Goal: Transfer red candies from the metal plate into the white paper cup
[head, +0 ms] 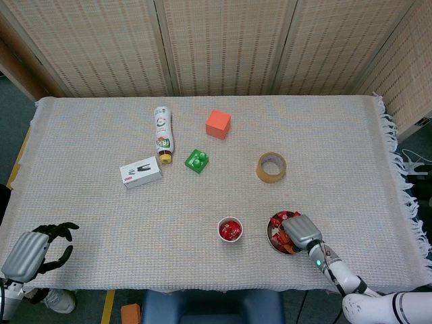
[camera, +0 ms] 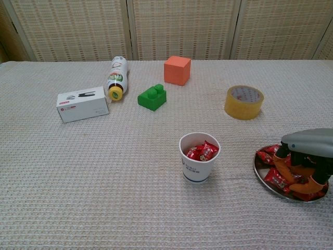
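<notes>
Chest view, right hand (camera: 306,161) fingers down among red candies (camera: 270,178), metal plate (camera: 258,170)

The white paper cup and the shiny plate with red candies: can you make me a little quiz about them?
1. True or false: the white paper cup already holds red candies.
2. Which robot hand is over the round metal plate: A) left hand, B) right hand?
3. Fill in: the yellow tape roll lies behind the ___.

Key: 1 true; 2 B; 3 plate.
</notes>
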Controlling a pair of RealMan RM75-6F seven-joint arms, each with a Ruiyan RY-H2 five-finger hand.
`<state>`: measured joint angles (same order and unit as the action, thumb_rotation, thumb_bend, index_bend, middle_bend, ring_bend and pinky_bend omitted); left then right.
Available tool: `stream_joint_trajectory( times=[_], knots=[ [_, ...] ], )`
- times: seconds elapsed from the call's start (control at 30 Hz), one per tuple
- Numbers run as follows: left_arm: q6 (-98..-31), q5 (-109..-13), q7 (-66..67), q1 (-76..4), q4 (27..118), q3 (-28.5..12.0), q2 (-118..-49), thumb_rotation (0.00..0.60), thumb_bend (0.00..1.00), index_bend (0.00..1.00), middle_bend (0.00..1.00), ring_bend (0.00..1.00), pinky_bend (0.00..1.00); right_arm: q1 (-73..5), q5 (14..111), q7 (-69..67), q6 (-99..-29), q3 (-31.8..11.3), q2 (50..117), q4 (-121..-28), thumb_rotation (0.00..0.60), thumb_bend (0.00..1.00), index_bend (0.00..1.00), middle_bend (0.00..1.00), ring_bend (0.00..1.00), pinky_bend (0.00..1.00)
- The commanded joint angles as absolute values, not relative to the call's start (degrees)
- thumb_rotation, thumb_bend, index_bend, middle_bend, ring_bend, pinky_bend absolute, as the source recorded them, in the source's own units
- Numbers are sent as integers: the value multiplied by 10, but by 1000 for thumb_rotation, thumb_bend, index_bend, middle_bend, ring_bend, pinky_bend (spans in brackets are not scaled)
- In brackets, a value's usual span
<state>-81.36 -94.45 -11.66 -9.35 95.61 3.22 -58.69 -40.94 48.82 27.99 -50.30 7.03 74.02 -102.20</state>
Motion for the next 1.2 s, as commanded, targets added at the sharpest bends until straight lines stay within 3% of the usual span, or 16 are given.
stream_joint_trajectory(
  times=[0.03, 0.77, 1.2],
  knots=[
    [-813, -944, -117, -94, 956, 32, -587, 600, 432, 301, 478, 413, 415, -407, 492, 280, -508, 69, 733, -1032, 600, 287, 621, 896, 793, 1000],
    [-813, -944, -116, -94, 957, 32, -587, 600, 432, 301, 477, 412, 415, -397, 520, 275, -521, 59, 712, -1064, 600, 305, 631, 895, 792, 1000],
    [-814, -945, -115, -94, 958, 33, -587, 600, 432, 301, 478, 412, 415, -392, 594, 270, -570, 23, 669, -1160, 600, 304, 633, 896, 793, 1000]
  ],
)
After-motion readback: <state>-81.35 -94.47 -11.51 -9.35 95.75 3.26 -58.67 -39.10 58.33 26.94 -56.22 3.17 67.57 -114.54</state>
